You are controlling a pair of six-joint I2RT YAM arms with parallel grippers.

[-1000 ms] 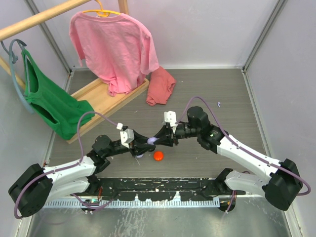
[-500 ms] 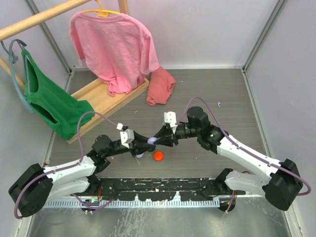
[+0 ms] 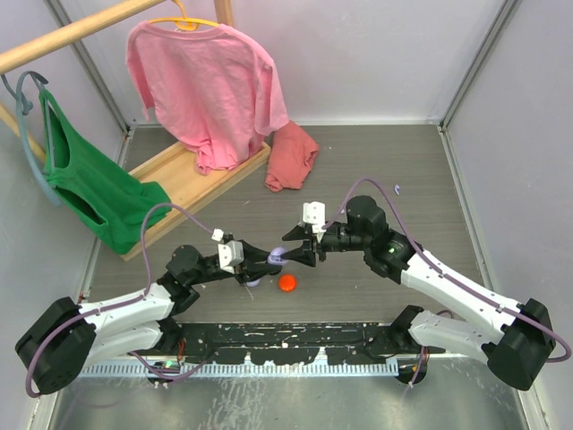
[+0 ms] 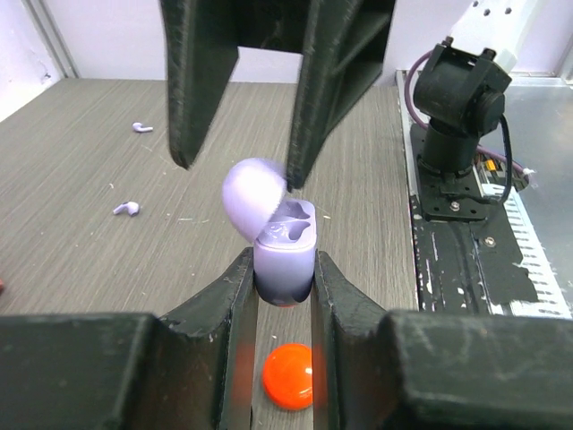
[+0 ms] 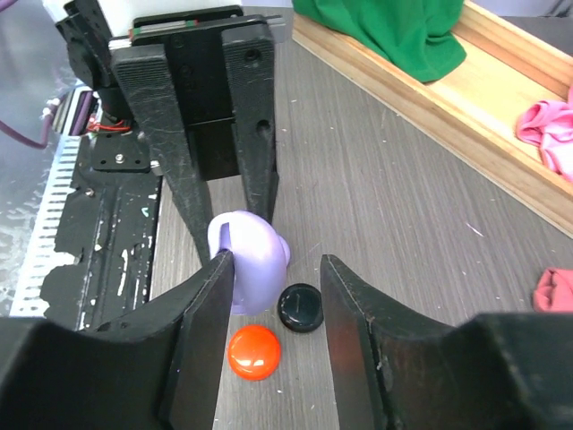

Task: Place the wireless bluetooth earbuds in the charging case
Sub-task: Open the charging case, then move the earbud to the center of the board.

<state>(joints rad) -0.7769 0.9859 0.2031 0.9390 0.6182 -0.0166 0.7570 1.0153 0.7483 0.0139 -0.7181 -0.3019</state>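
The lavender charging case [image 4: 285,262] hangs above the table with its lid [image 4: 253,192] flipped up, and my left gripper [image 4: 285,269] is shut on its body. In the top view the case [image 3: 278,256] sits between both grippers. My right gripper [image 5: 277,269] is open; one finger [image 5: 210,296] is against the lid [image 5: 251,260] and the other stands apart from it. From the left wrist, the right gripper [image 4: 237,170] hangs just behind the lid. Two lavender earbuds [image 4: 142,127] [image 4: 126,209] lie on the table beyond.
An orange puck [image 3: 286,282] lies on the table under the case, with a black puck [image 5: 300,307] beside it. At the back left are a wooden rack base [image 3: 192,184], a pink shirt [image 3: 206,81], a green garment [image 3: 89,184] and a red cloth [image 3: 291,157].
My right gripper has opened its jaws and drawn back a little to the right. The left gripper has kept its hold on the case.
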